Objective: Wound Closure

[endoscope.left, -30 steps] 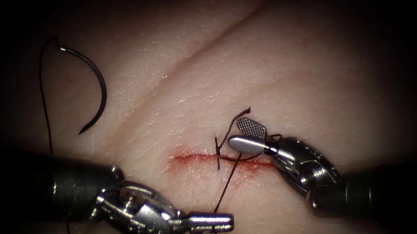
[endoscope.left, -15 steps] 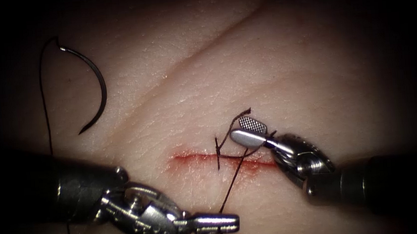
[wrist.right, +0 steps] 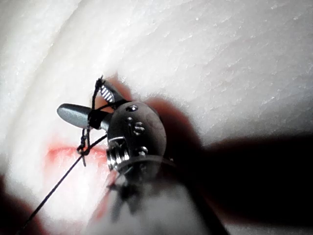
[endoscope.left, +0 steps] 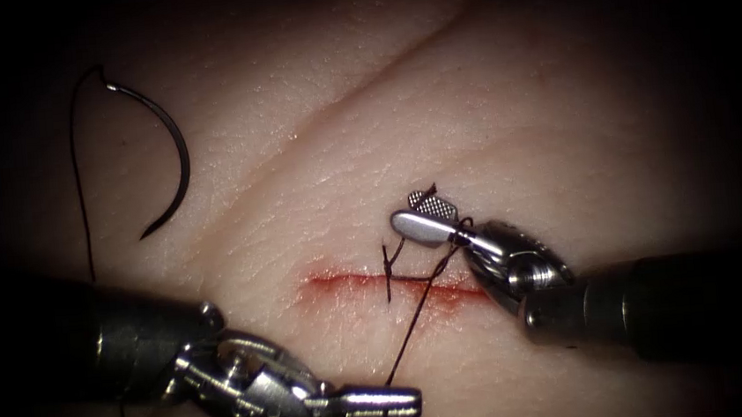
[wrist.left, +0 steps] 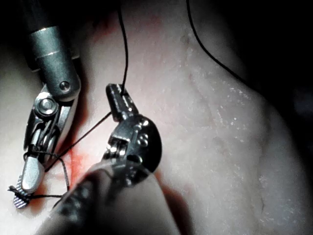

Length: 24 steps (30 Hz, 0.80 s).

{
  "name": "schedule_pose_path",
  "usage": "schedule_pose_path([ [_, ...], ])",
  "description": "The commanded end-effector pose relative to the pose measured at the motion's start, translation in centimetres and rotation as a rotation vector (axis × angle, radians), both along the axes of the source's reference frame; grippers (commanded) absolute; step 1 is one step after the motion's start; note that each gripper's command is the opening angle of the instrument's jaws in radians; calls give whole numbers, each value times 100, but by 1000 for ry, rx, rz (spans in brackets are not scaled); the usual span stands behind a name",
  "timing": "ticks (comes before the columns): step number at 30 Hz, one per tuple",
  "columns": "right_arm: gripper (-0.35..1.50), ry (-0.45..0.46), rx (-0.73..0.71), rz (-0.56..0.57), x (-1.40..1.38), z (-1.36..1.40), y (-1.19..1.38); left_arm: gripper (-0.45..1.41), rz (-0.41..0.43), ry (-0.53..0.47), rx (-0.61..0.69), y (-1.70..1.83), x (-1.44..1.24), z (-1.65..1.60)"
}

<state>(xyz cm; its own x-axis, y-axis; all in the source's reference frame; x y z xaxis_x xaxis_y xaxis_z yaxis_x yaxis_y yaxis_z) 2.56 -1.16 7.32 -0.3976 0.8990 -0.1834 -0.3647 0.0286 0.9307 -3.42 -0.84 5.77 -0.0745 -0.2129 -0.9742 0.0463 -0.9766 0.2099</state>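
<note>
Right gripper (endoscope.left: 423,216) sits just far of the cut (endoscope.left: 394,283), its jaws parted, with the short free end of the thread (endoscope.left: 427,190) lying between them at the far jaw's ribbed face; whether the jaws press on that end cannot be made out. A loop of thread also wraps the tool's neck just behind the jaws, seen again in the right wrist view around the right gripper (wrist.right: 90,105). Left gripper (endoscope.left: 382,403) lies near of the cut with its jaws closed on the long strand of thread (endoscope.left: 411,325), which runs up from it to the loop round the right tool's neck. Below the left jaws the strand is cut off by the picture's near edge. In the left wrist view the left gripper (wrist.left: 116,100) pinches the same strand, and the right gripper (wrist.left: 25,188) shows beyond it with the thread end across its tip.

Free of both tools, the needle (endoscope.left: 168,154) rests on the tissue (endoscope.left: 559,132) well to the far left of the cut, not in the tissue. Its trailing thread drops toward the left arm's shaft, where it passes out of sight in shadow. Red fluid (endoscope.left: 333,282) lines the cut, and the cut's right end is hidden under the right tool's wrist.
</note>
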Motion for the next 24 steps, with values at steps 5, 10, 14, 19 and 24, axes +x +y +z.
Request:
schedule_pose_path([
  [5,84,1,11,-4,5,1,-2,-45,6,3,-1,-5,-4,5],
  [10,-35,-27,22,-12,5,-5,-2,-45,7,2,-1,-6,-2,5],
  [14,-35,-67,3,-3,5,-11,2,-45,9,5,0,-5,-2,6],
  [19,-35,-96,-8,6,5,-17,5,-45,8,7,-1,-6,1,5],
  [24,-35,-131,-65,-12,8,-21,-6,-45,-22,45,21,23,15,0],
])
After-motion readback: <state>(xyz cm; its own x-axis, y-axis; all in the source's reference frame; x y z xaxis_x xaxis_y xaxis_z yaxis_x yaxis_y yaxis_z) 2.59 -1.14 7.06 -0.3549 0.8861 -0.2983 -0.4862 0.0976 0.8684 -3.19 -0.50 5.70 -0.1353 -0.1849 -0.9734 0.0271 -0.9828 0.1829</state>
